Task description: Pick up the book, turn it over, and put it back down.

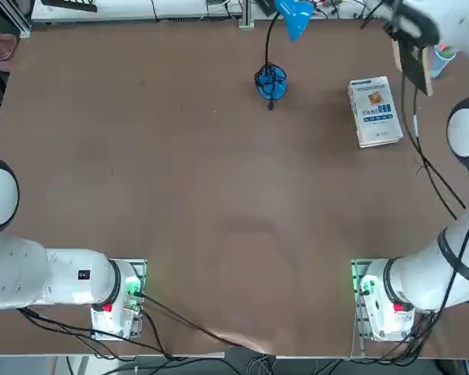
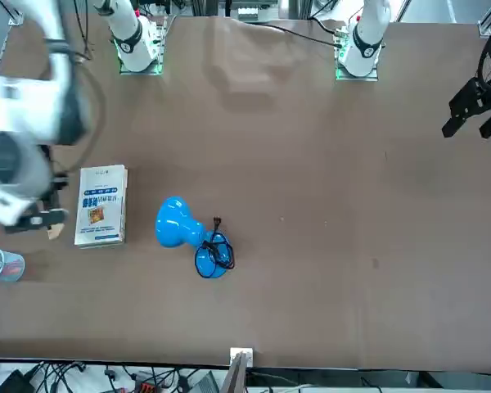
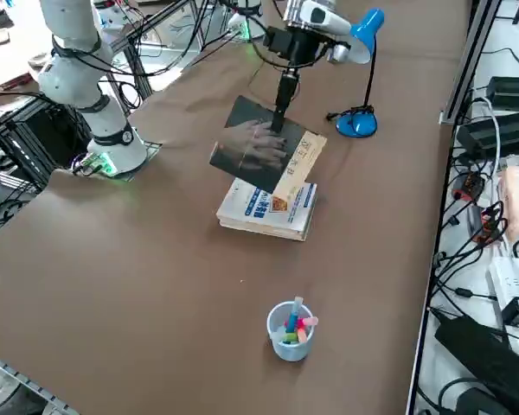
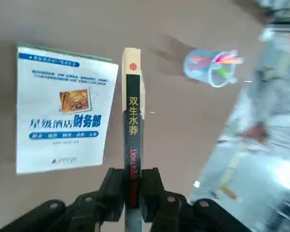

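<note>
My right gripper (image 3: pixel 281 111) is shut on the book (image 3: pixel 264 151) and holds it in the air, hanging tilted over the table's far right part. The grey hand picture faces the right side camera, with a cream strip along the book's lower right edge. In the wrist view the fingers (image 4: pixel 117 189) pinch the black spine of the book (image 4: pixel 132 121), which faces the camera. From overhead the book (image 1: pixel 417 66) shows edge-on below the gripper (image 1: pixel 410 41). In the front view only a corner of the book (image 2: pixel 56 232) shows under the wrist.
A larger white book (image 1: pixel 374 111) with blue print lies flat just below and beside the held book. A blue desk lamp (image 1: pixel 272 82) stands at the far middle. A cup of coloured pens (image 3: pixel 292 328) stands near the right edge. Cables trail from the arm.
</note>
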